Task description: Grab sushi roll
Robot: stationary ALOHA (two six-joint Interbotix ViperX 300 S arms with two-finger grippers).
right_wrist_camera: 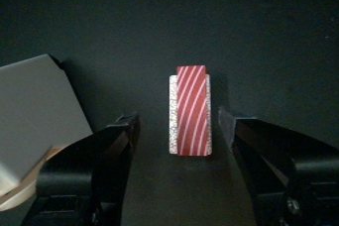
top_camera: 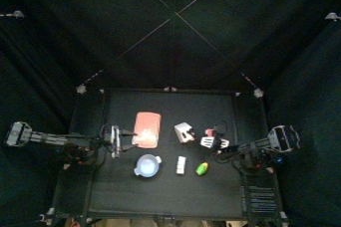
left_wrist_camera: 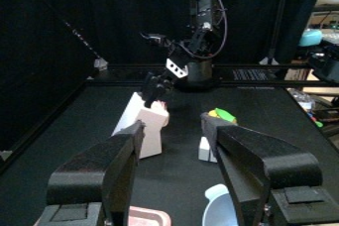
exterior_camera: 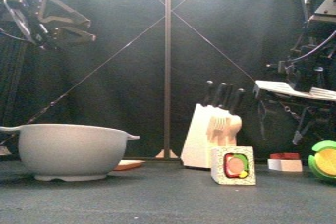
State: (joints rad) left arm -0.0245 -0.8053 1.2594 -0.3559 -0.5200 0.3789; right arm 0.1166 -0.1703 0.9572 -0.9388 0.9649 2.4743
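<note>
The sushi roll [exterior_camera: 235,164], white-sided with a green and red face, stands on the table in front of the knife block [exterior_camera: 217,135]. In the top view it is a white piece [top_camera: 181,165] between the bowl and a green object. It also shows in the left wrist view [left_wrist_camera: 207,149]. My left gripper [left_wrist_camera: 175,139] is open and empty, held high at the table's left [top_camera: 110,139]. My right gripper [right_wrist_camera: 185,123] is open, with a red-striped white piece [right_wrist_camera: 193,111] in line with its gap. The roll is out of the right wrist view.
A grey bowl [exterior_camera: 73,149] stands front left, and an orange cutting board [top_camera: 147,128] lies behind it. A green and yellow object [exterior_camera: 323,159] and the red-striped piece [exterior_camera: 285,163] lie at the right. The knife block [right_wrist_camera: 47,101] is close beside my right gripper.
</note>
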